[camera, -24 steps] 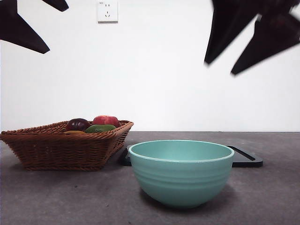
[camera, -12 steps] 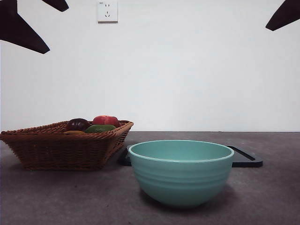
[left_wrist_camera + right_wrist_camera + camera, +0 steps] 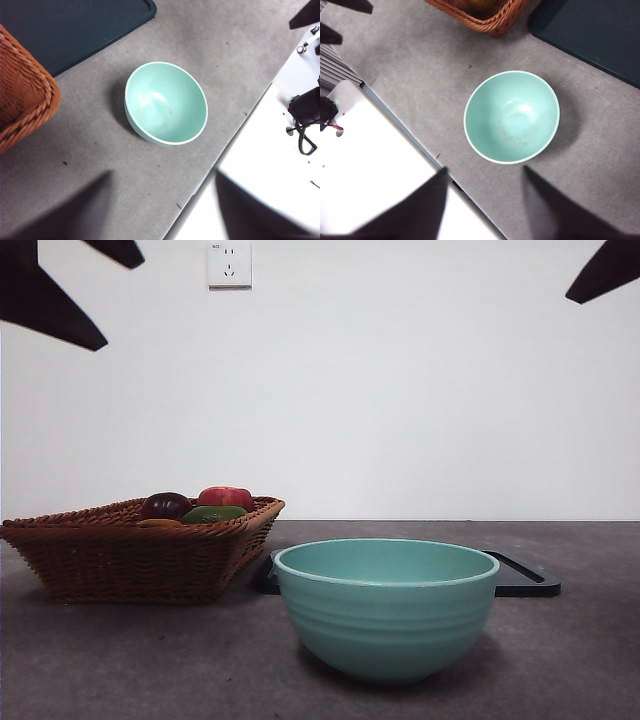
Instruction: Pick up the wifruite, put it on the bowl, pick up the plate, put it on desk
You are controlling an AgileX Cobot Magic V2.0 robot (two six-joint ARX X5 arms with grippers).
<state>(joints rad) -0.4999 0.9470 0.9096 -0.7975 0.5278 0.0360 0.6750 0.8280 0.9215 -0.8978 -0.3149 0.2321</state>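
I see no readable writing anywhere. On my worktop (image 3: 120, 660), largest first: wicker basket (image 3: 130, 560), teal bowl (image 3: 386, 608) empty beside it, orange-brown wifruite (image 3: 160, 523) inside the basket. Left gripper (image 3: 160, 210) and right gripper (image 3: 482, 210) hang high, fingers spread, holding nothing
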